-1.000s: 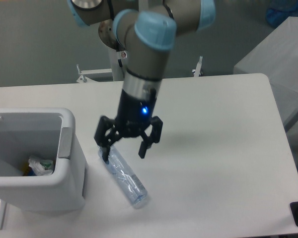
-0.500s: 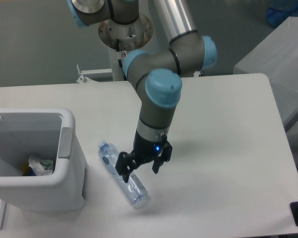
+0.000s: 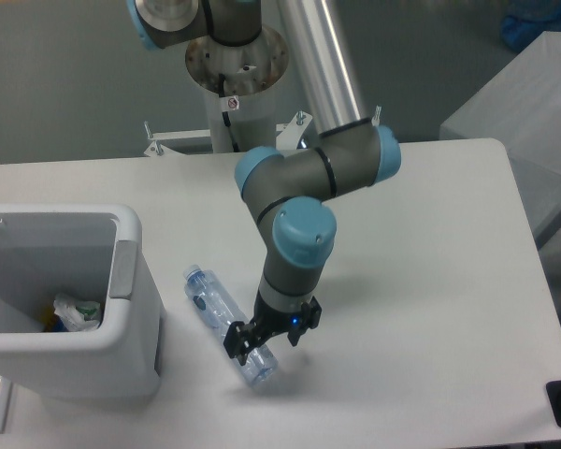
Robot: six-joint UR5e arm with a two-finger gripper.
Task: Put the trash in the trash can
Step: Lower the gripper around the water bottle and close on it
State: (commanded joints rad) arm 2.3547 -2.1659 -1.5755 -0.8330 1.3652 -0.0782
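The black two-finger claw [image 3: 265, 343] had come lower than half a second before, down towards the white table [image 3: 421, 243], and its fingers stood spread apart by the crushed clear plastic bottle with the bluish cap [image 3: 226, 324], at the bottle's lower end; the right pad did not yet touch the plastic, but whether the left one already did could not be told. The bottle lay flat on the table where it had been a second earlier, slanting from its capped end, near the bin, down towards the front edge. The grey arm with pale blue joints [image 3: 299, 234] had folded further, its wrist now low over the bottle.

Just left of the bottle stood the boxy white plastic trash can with a grey handle patch [image 3: 131, 318], and inside it lay the crumpled clear wrapper with green marks [image 3: 79, 311], unmoved.

Behind the table the arm's round metal base [image 3: 236, 58] rose before a grey-green wall [image 3: 65, 84]; a grey block [image 3: 528, 103] stood at the right.
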